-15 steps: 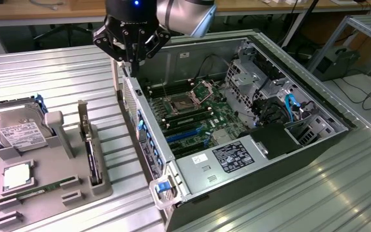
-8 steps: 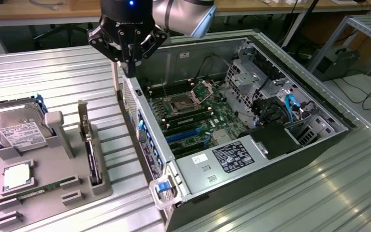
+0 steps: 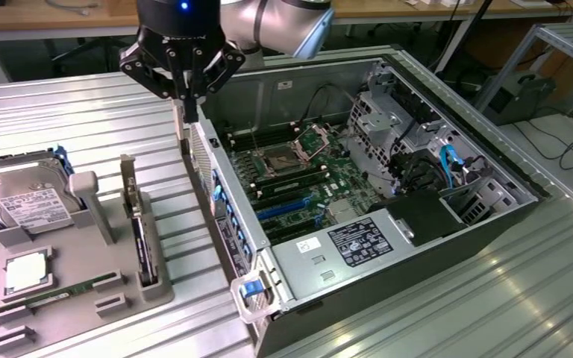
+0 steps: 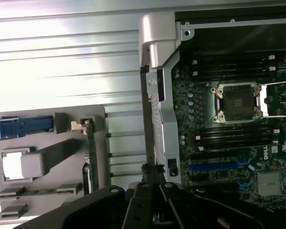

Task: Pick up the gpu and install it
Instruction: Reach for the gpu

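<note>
The arm reaches straight down over the rear wall of the open computer case (image 3: 229, 216), its gripper (image 3: 188, 97) pinched together and holding nothing visible, while the gpu (image 3: 139, 224) stands on edge in the grey holder (image 3: 72, 257) beside the case.

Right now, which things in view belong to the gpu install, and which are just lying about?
Job: open computer case; gpu upright in grey holder; shut claw near the case's edge.
Lying about: hard drive; memory stick; square silver chip.
</note>
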Robot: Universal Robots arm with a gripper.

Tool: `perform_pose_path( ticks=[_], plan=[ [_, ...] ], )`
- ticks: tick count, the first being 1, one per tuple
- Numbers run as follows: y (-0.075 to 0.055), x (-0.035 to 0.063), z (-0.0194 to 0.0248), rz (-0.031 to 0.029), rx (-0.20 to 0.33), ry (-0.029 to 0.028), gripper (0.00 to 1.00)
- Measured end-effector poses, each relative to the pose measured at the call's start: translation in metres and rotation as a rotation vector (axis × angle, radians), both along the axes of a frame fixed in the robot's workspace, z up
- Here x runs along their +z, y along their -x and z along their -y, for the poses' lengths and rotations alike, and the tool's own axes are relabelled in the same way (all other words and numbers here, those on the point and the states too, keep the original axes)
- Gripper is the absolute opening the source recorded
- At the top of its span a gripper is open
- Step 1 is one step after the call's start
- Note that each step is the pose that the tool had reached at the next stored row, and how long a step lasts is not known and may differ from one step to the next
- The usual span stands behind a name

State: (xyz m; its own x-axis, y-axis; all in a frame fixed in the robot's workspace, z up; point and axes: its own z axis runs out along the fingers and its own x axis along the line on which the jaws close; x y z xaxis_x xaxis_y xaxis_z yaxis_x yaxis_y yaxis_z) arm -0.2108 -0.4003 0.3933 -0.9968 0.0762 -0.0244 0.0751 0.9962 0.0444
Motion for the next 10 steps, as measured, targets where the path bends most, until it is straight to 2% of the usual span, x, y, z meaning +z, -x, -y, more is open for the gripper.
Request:
perform_pose_path(
  ticks=[10],
  plan=[
    [0.021, 0.0, 0.0059, 0.0001, 0.0, 0.0, 0.11]
  ],
)
